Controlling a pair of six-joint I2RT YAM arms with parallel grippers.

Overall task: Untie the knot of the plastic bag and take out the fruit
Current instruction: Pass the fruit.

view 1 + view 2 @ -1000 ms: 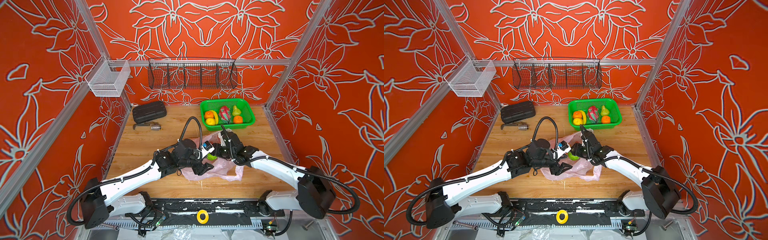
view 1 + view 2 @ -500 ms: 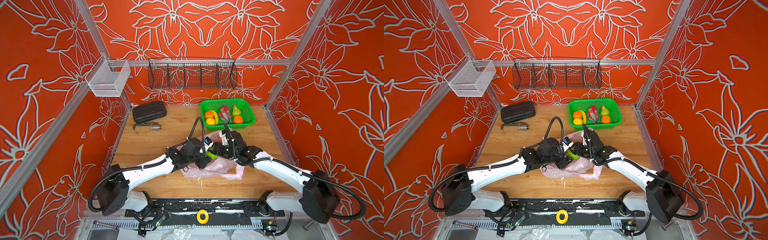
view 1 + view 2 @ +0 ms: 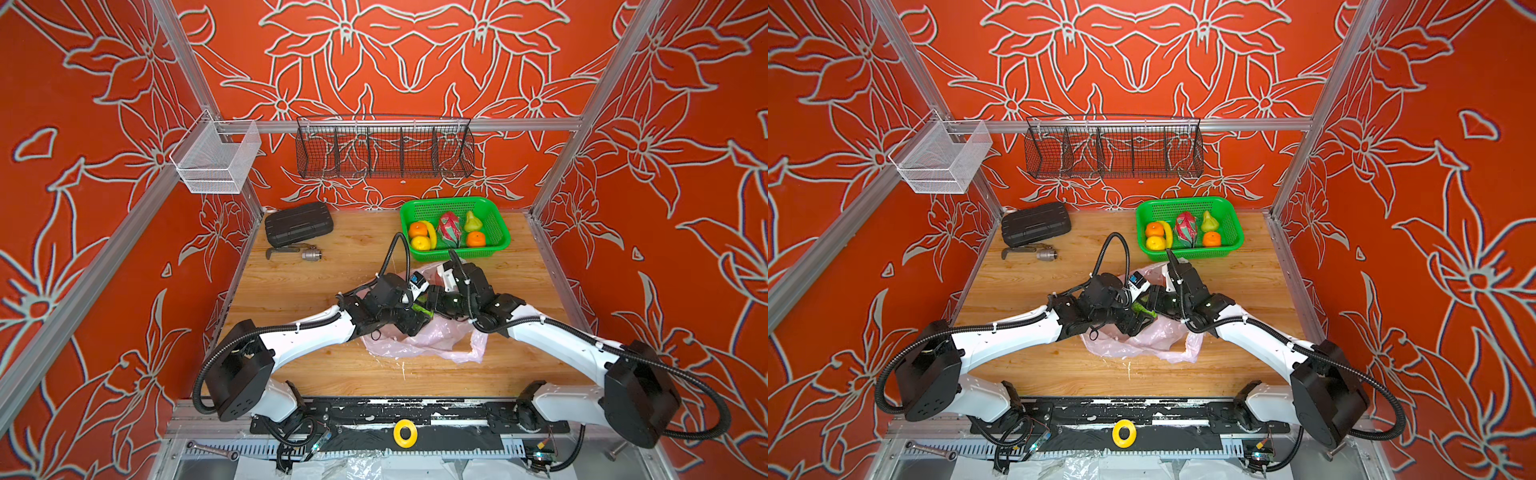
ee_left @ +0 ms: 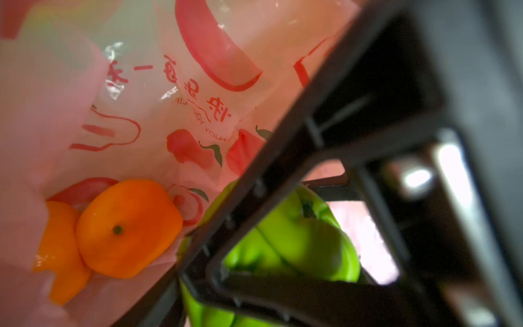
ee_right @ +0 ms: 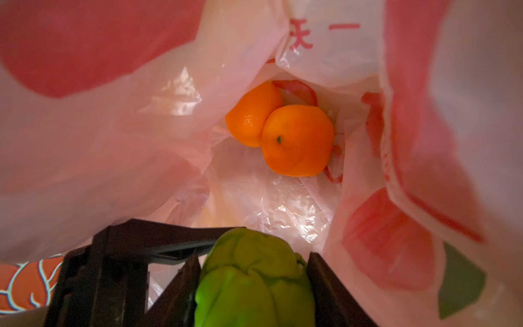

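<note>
Bumpy green fruit (image 5: 252, 280), long axis toward oranges (image 5: 297, 140)

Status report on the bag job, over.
Right claw shut on bumpy green fruit. Left claw alongside, grip unclear. Two oranges inside plastic bag. Bag film crowding both claws.

Top views: green fruit (image 3: 420, 308) shows only as a sliver between left arm (image 3: 386, 293) and right arm (image 3: 473, 286) — fingertips of both buried under the wrists. Left wrist view: black gripper finger (image 4: 254, 184), badly blurred, crosses the fruit; whose finger, cannot tell. Both wrist views: fruit cut off at picture edge. Right wrist view: far orange (image 5: 250, 119) half behind near orange (image 5: 297, 140). Print on bag (image 3: 432, 345) from above — too small to read.
</note>
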